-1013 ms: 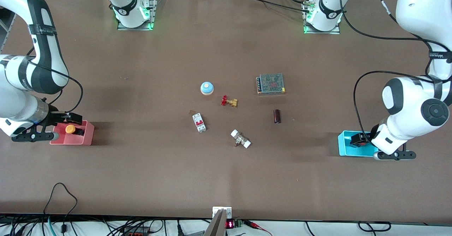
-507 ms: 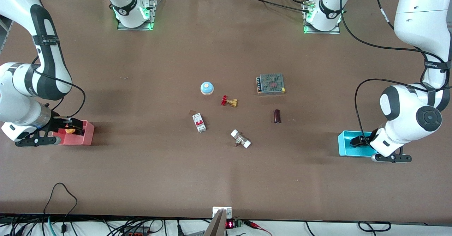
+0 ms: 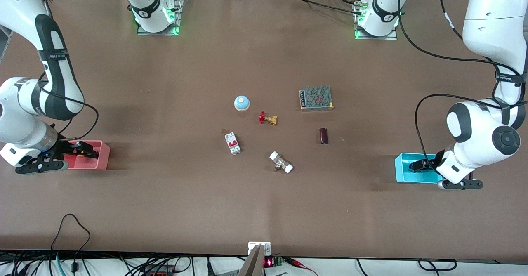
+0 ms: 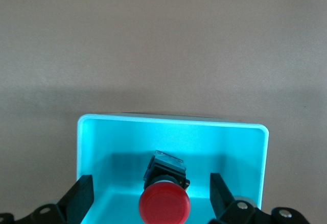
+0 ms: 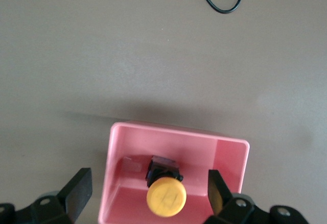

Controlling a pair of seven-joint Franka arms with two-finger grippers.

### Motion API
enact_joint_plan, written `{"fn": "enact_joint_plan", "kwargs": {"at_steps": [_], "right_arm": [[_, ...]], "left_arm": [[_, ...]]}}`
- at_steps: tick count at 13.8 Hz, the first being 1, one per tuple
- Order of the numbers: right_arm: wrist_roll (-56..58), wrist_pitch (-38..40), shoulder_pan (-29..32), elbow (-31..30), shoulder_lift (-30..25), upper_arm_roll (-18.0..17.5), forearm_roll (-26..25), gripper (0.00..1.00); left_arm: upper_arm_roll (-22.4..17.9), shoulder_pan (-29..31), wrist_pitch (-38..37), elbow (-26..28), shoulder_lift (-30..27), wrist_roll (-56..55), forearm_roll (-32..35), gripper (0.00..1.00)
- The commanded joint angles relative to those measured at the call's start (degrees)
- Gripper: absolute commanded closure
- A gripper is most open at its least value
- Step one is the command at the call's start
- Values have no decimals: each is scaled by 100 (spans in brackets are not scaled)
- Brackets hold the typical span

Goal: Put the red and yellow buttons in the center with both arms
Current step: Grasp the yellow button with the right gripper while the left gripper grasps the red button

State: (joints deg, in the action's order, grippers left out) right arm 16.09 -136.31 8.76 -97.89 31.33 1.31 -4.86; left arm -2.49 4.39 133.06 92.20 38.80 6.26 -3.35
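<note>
The yellow button (image 5: 166, 197) lies in the pink bin (image 5: 179, 130) at the right arm's end of the table. My right gripper (image 5: 147, 182) is open over this bin, with one finger on each side of the button, not touching it. In the front view the right gripper (image 3: 79, 149) hides the button inside the pink bin (image 3: 94, 161). The red button (image 4: 164, 204) lies in the cyan bin (image 4: 173, 122) at the left arm's end. My left gripper (image 4: 150, 182) is open over it, fingers apart on either side. In the front view the left gripper (image 3: 420, 165) is over the cyan bin (image 3: 406, 173).
On the brown tabletop between the bins lie a blue-and-white bell (image 3: 241, 102), a red-handled brass valve (image 3: 267, 118), a white circuit breaker (image 3: 232, 142), a white-capped fitting (image 3: 281, 162), a dark cylinder (image 3: 324, 135) and a mesh-topped power supply (image 3: 316, 97).
Both grippers have come down closer to their bins. The right gripper now covers the yellow button in the front view. Nothing has been taken hold of.
</note>
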Motion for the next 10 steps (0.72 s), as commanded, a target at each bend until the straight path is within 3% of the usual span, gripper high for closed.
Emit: {"fn": "enact_joint_plan", "kwargs": {"at_steps": [1,10], "right_arm": [[114,-203,91,-29,93,-43,-32,0],[299,-230,258,-301,172,-43,20,0]], "left_arm": [[2,-35,-17,-35,75,174,-148,0],[2,-61,-34,123,268,165,-157,3]]}}
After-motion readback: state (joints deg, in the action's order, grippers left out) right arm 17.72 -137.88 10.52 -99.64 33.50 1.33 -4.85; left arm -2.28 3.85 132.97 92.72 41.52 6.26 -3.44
